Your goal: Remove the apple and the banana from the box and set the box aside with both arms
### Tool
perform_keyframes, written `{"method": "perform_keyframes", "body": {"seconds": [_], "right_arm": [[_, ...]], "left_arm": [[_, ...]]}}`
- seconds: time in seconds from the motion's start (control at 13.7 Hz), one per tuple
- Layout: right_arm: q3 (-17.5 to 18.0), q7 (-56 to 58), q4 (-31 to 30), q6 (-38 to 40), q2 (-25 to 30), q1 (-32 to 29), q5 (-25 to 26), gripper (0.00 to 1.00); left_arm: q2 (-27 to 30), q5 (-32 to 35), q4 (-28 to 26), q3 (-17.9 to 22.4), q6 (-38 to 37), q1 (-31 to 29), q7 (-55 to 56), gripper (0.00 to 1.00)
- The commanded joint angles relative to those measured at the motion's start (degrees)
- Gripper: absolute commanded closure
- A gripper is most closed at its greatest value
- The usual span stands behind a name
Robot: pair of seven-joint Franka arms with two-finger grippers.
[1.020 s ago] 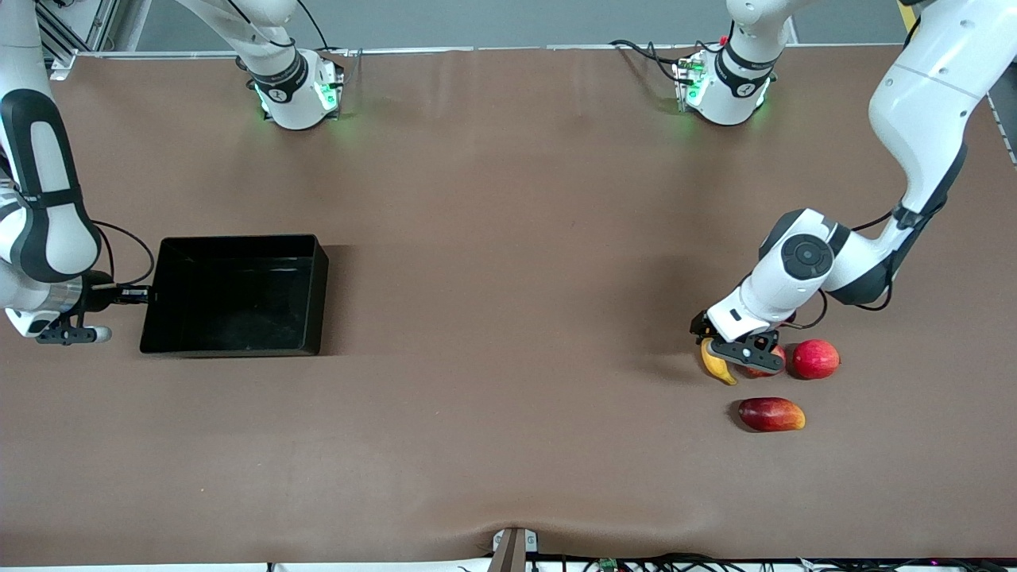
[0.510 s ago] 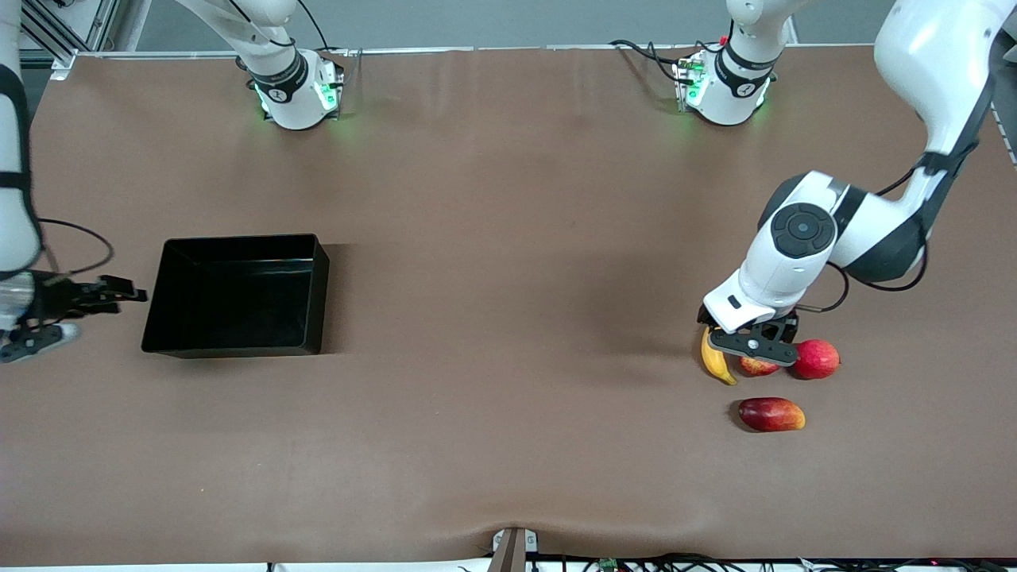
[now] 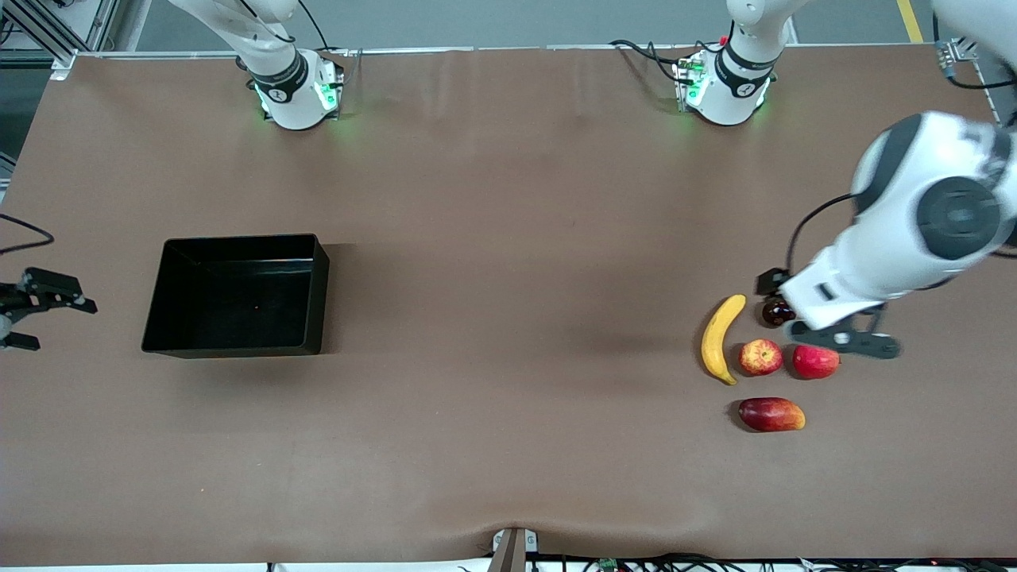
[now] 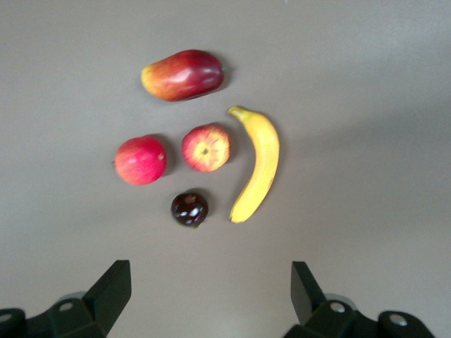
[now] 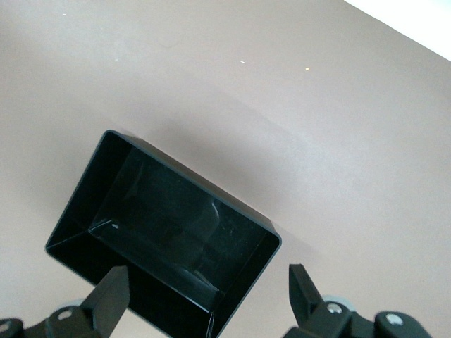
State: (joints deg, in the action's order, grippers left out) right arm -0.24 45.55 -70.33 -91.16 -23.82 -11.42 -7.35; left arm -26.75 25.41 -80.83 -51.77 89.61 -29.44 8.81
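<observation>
The yellow banana [image 3: 721, 339] lies on the table at the left arm's end, with the streaked apple [image 3: 760, 357] beside it. My left gripper [image 3: 862, 342] hangs open and empty in the air over the fruit cluster. In the left wrist view its fingers [image 4: 113, 289] stand wide apart above the banana [image 4: 257, 165] and apple [image 4: 206, 148]. The black box [image 3: 238, 238] sits empty at the right arm's end. My right gripper [image 3: 40, 306] is open and empty beside the box, over the table's end. The right wrist view shows this gripper [image 5: 208, 296] over a corner of the box [image 5: 169, 218].
A uniformly red fruit [image 3: 815, 361] lies beside the apple. A dark-red mango [image 3: 771, 415] lies nearer the camera, and a small dark round fruit [image 3: 776, 311] farther from it. All three show in the left wrist view: red fruit [image 4: 141, 160], mango [image 4: 183, 74], dark fruit [image 4: 189, 209].
My left gripper has risen off the banana and apple and moved toward the left arm's end, uncovering the fruits. My right gripper has drawn back from the box's wall toward the table's end.
</observation>
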Motion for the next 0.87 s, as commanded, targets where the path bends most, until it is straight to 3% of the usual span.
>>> {"method": "perform_keyframes", "body": {"seconds": [0.0,0.36,0.58,0.8], "right_arm": [[0.0,-4.5,-0.8,4.3,5.8,1.9,0.8,0.0],[-0.1,-33.0,-4.2,14.3,14.9,6.4,0.8,0.0],[-0.3,-40.3,-16.8,12.9,26.1,7.9,1.5,0.0],[-0.4,-41.9,-24.5,10.3,33.4,10.3,6.6,0.0]], "left_arm": [[3.1,-1.3,4.3,-0.5,-4.0,-2.3,-1.4,0.0],[11.6,-5.5,4.5,-0.3,-4.1,-6.6,-1.3,0.0],[15.1,-7.0,4.4,-0.1,-4.9,-7.3,-1.4,0.0],[15.6,-9.4,4.5,-0.1,-5.2,-7.4,-1.6,0.0]]}}
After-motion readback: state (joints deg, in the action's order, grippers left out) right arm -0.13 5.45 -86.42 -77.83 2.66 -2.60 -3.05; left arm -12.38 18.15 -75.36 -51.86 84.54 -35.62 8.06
